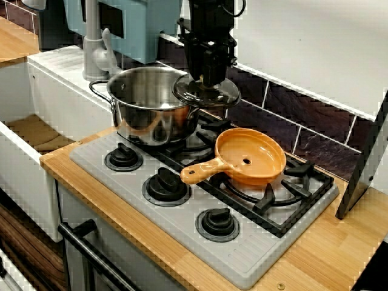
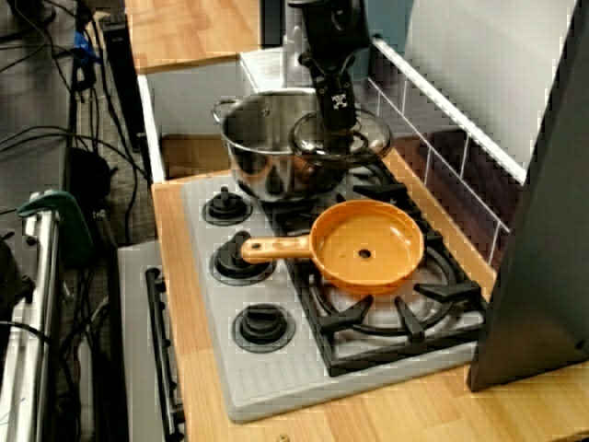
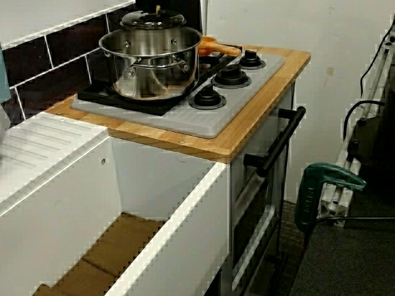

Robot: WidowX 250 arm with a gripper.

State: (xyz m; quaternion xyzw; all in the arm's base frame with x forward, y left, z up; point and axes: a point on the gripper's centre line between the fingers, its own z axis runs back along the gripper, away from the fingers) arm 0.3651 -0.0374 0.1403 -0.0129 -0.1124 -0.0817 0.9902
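Glass lid [image 1: 206, 94], fingers [image 1: 210, 73] atop seen frm front, unclear frm side.

No readable text, brand, number or sign on lid [image 1: 225, 96], pot [image 1: 151, 121] or stove [image 1: 182, 233]

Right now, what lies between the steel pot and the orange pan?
Only the bare black grate separates pot and pan, clearest in the view from above.
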